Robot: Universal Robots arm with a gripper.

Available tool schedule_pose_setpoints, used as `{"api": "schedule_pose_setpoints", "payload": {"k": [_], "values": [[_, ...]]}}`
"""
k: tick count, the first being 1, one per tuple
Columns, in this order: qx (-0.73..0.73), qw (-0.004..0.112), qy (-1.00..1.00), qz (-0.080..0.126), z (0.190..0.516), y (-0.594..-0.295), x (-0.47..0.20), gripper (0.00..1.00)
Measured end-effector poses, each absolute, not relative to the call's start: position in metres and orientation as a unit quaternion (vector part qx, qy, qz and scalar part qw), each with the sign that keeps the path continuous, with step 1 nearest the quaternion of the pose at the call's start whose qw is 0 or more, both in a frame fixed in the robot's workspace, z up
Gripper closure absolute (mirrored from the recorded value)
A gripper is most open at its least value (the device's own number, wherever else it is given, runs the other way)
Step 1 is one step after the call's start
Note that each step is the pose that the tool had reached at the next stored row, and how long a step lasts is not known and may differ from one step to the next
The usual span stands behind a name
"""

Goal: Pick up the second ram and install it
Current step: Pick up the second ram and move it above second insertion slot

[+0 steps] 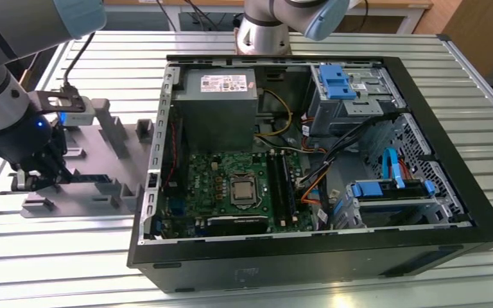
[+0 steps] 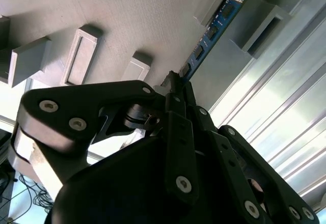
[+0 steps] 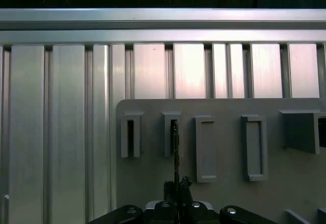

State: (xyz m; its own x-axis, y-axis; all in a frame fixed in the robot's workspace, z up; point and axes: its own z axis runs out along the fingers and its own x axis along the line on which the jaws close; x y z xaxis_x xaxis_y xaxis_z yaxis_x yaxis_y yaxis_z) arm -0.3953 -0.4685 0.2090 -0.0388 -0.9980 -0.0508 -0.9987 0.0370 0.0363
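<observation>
Exterior view, from its left to its right. At the far left I have the gripper (image 1: 34, 174) down over the grey fixture (image 1: 101, 138). The ram (image 1: 82, 178) stands on edge in the fixture's slots, its far half just beside the fingertips on the exterior view's right. Its long axis runs level, away from the gripper and toward the case (image 1: 315, 263). Further right, inside the open case, lies the motherboard (image 1: 208, 173), with its long black slots (image 1: 279, 186) running across the ram's axis rather than along it.

In the second wrist view, the fingers meet on the middle of the ram (image 2: 216, 25), and the blue-labelled board runs straight out from between them. I judge the gripper clamped there. In the first wrist view, the ram (image 3: 175, 142) is seen edge-on as a thin line rising from between the fingertips, in line with the gripper's centre. It is seated in the fixture, not lifted.
</observation>
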Motion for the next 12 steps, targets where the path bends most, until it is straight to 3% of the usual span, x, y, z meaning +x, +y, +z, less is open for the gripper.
{"api": "schedule_pose_setpoints", "payload": {"k": [12], "values": [[-0.693, 0.006, 0.720, 0.031, 0.2125, -0.4685, -0.3953, 0.86]]}}
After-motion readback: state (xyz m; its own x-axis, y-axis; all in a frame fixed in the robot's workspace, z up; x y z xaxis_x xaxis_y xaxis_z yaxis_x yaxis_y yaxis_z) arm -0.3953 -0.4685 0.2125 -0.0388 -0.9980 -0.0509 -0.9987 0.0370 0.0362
